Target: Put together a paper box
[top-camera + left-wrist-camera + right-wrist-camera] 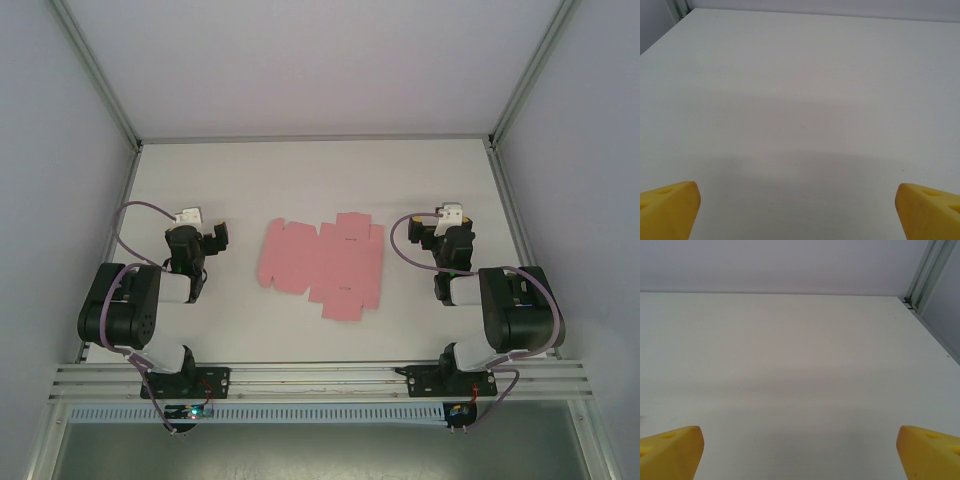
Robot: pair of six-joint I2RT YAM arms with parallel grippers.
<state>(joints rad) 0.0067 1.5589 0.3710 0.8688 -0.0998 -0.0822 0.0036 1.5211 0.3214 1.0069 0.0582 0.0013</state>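
With left tool point(207, 238) and right tool point(424, 231) spread wide, the flat paper box point(322, 266) should be pinned, then folded.

White table point(300, 180), flat pink paper box point(322, 265) on it

Nothing legible: no text, label, brand, number or sign. Two tiny dark marks on the pink box point(322, 268), too small to tell whether print or cuts.
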